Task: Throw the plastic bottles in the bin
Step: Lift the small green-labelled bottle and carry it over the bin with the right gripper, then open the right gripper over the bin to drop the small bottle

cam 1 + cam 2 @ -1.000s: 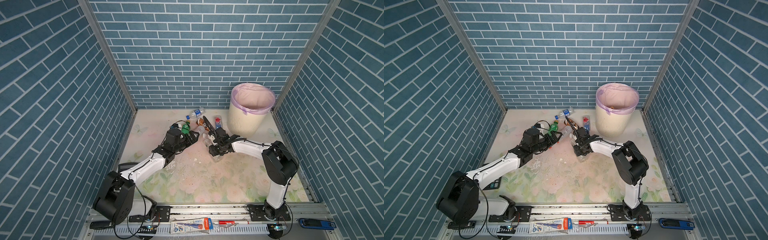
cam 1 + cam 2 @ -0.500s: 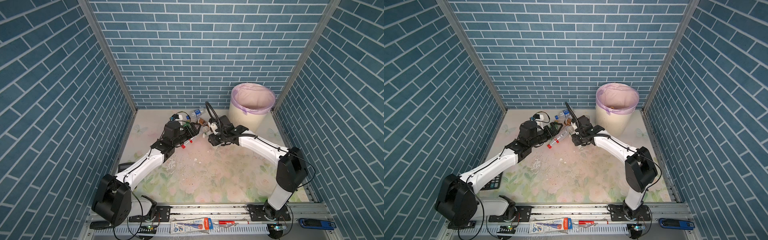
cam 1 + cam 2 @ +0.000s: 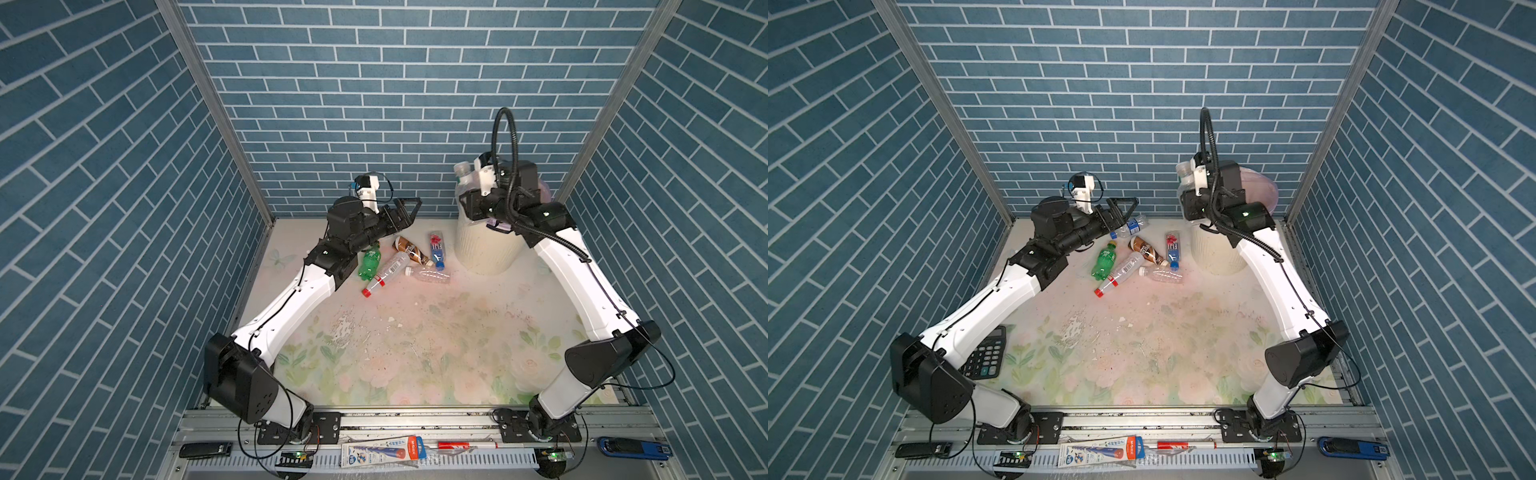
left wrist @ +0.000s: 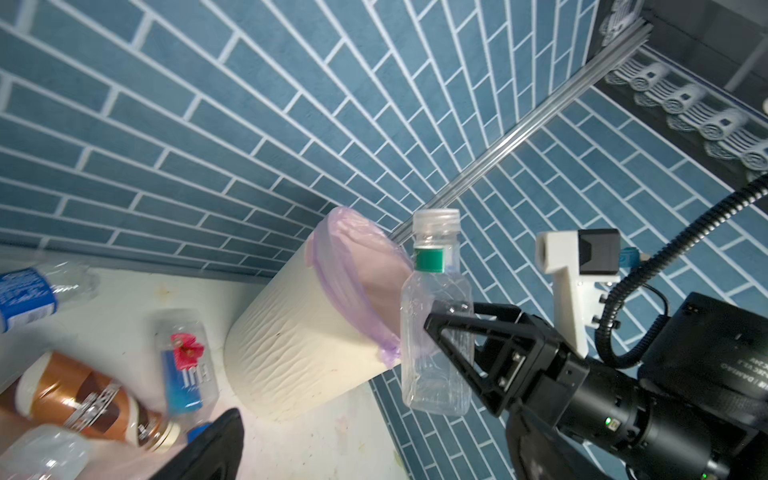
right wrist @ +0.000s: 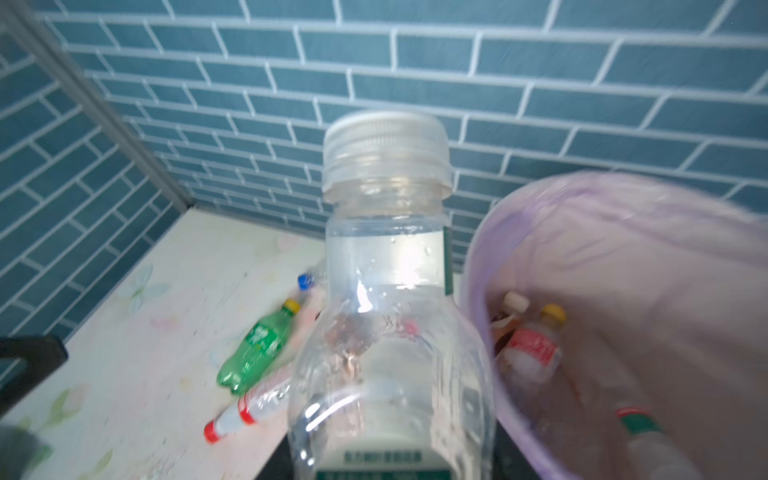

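Several small plastic bottles [image 3: 390, 268], one green, lie on the pale flowered counter [image 3: 415, 353]. Above them the left gripper [image 3: 412, 214] stands wide apart, empty. The right gripper [image 4: 449, 319] clasps a clear plastic bottle [image 4: 434, 370] upright beside the rim of the cream-white ribbed bin [image 3: 484, 253].

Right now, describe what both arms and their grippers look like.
The left arm and right arm have white shells with black joints and bases. The left gripper and right gripper are black, ending in open triangular frames. A white camera bracket sits at each wrist. A ribbed black hose loops off the right arm.
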Tool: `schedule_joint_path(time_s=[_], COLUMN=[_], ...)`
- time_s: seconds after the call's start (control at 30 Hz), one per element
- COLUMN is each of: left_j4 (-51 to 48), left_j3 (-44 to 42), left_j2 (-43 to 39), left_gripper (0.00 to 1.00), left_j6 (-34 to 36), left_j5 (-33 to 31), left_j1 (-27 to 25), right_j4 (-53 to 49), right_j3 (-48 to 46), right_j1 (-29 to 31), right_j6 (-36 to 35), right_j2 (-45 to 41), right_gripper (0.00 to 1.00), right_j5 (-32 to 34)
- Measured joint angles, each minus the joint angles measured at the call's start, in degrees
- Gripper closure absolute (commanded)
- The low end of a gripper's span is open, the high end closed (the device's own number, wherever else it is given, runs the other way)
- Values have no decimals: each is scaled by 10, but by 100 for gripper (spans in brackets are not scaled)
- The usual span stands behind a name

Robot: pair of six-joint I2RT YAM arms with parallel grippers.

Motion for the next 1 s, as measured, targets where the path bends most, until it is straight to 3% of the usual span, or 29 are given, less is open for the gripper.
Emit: schedule_joint_path(time_s=[0.23,0.47,0.53,0.63,0.7,0.83,1.0], left_j4=[-29,-33,-37,-39,-40,-48,-53], left_j3=[159,191,183,162,140,107,93], left_j2=[63,71,71,71,69,65,64], left_gripper=[1,1,1,1,1,1,1], left_j6=[59,93,96,100,103,106,104], left_j5=[31,40,40,36,34,28,26], left_j1=[-46,-70,-70,-69,-69,-68,-61], right_j4=[0,46,46,25,-10,-70,-69], right_j3=[151,181,185,217,250,243,171], right_j1=[-28,-58,-77,-104,-116,-125,-122], right_j6=[-38,-51,-50,-35,-27,-15,-6], right_j2=[-19,-37,-9,63,138,216,165], right_gripper=[81,78,64,25,9,1,1], right_j5=[61,95,99,108,118,125,125])
